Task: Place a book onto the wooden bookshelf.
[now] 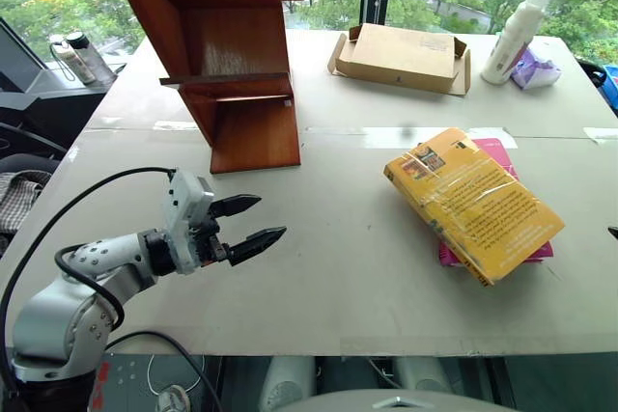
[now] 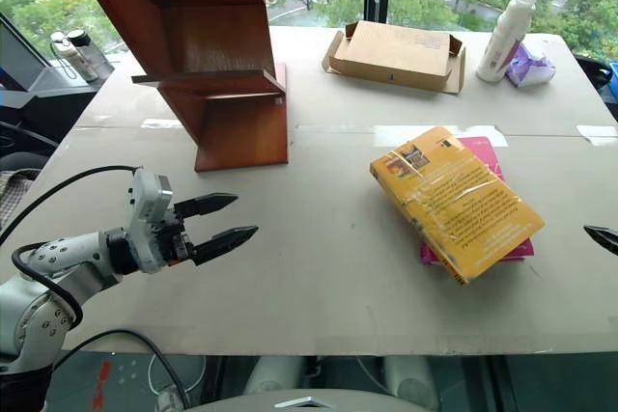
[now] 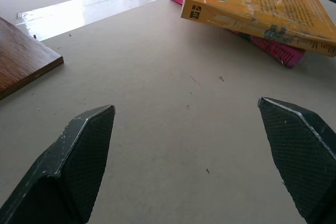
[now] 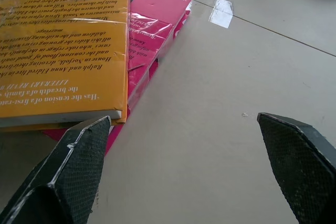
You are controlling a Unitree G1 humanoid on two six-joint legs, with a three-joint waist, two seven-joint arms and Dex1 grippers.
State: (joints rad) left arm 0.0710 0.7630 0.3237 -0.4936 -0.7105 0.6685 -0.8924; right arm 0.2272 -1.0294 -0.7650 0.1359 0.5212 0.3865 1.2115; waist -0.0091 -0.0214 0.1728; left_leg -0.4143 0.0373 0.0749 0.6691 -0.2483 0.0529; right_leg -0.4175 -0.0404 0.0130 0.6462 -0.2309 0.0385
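Observation:
The book (image 1: pixel 473 202), thick, yellow and wrapped in glossy plastic, lies flat on the table's right side, on top of a thinner pink book (image 1: pixel 498 153). The wooden bookshelf (image 1: pixel 232 55), reddish-brown with slanted sides, stands at the back left. My left gripper (image 1: pixel 271 217) hovers open over the table's front left, pointing toward the book and well short of it. My right gripper (image 4: pixel 184 118) is open and empty just beyond the book's right side; one fingertip (image 2: pixel 599 235) shows at the right edge.
A flat cardboard box (image 1: pixel 404 55) lies at the back centre. A white bottle (image 1: pixel 514 36) and a purple bag (image 1: pixel 534 69) stand at the back right. Bare table (image 1: pixel 338 238) lies between my left gripper and the books. Windows rise behind the table.

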